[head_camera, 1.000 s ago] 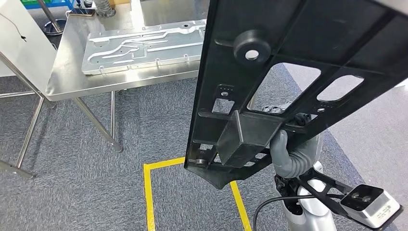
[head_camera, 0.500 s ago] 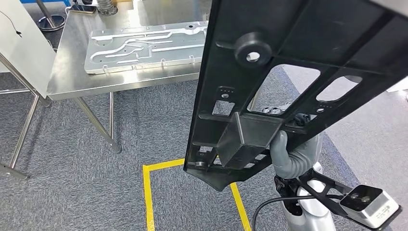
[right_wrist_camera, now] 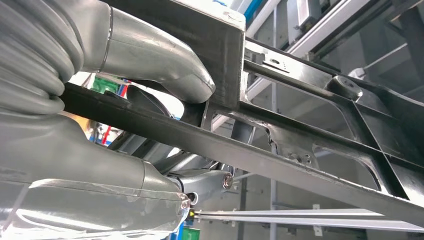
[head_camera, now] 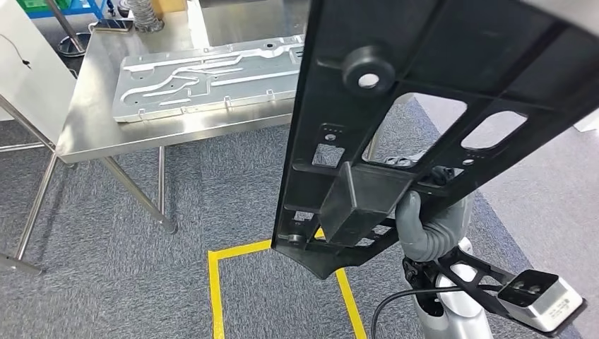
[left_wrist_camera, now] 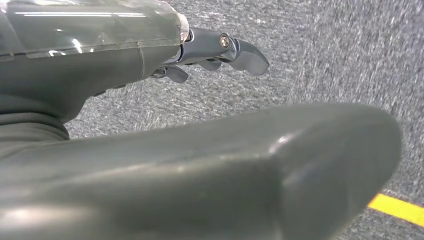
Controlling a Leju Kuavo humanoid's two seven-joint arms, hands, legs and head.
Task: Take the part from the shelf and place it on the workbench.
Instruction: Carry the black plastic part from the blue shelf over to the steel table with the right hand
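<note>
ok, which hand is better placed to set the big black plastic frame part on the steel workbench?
Right. The right hand already grips the black plastic frame part by its lower rail. The left hand hangs over carpet, holding nothing. The steel workbench lies ahead to the left.

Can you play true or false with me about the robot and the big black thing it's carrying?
1. The right hand grips the black part. True.
2. The black part lies flat on the metal table. False: it is held up in the air, off the table.
3. A silver plate lies on the metal table. True.
4. The left hand holds a cup. False: it holds nothing, above the grey carpet.
5. The tape on the carpet is red. False: it is yellow.
</note>
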